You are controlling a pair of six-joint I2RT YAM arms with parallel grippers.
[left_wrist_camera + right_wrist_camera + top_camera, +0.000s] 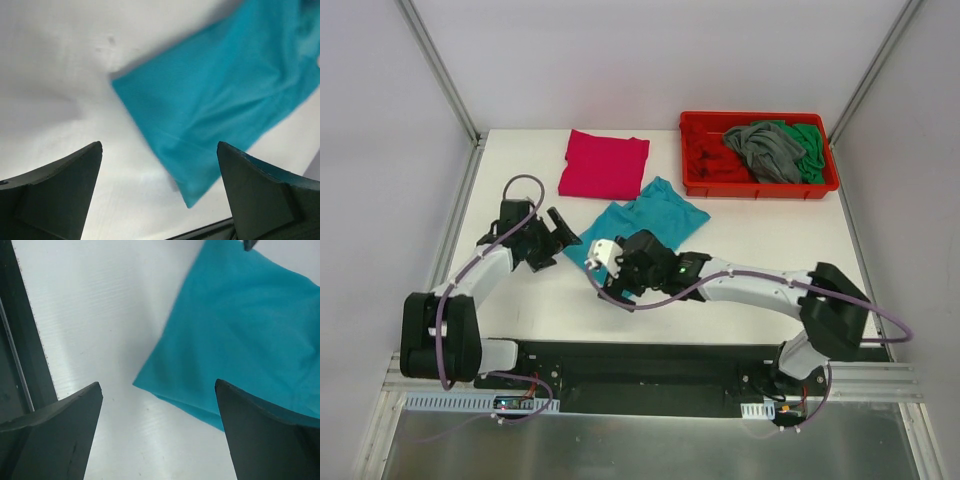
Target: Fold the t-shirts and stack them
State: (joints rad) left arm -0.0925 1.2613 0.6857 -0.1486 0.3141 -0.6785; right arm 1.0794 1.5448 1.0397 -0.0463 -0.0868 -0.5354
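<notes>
Left claw (160,145) and right claw (157,385) gape empty above teal shirt's (665,205) edge, table (760,235) beside.

free: table (520,165) far-left strip | blocked: red tray (760,187) far-right | centre: left arm (490,262), right arm (760,286) flank teal shirt (665,205)

The pincer (157,384), jaws spread, hangs above the teal-blue t-shirt (240,330).

White table (770,235) holds teal shirt (660,208), pink shirt (605,165), tray (760,189).
</notes>
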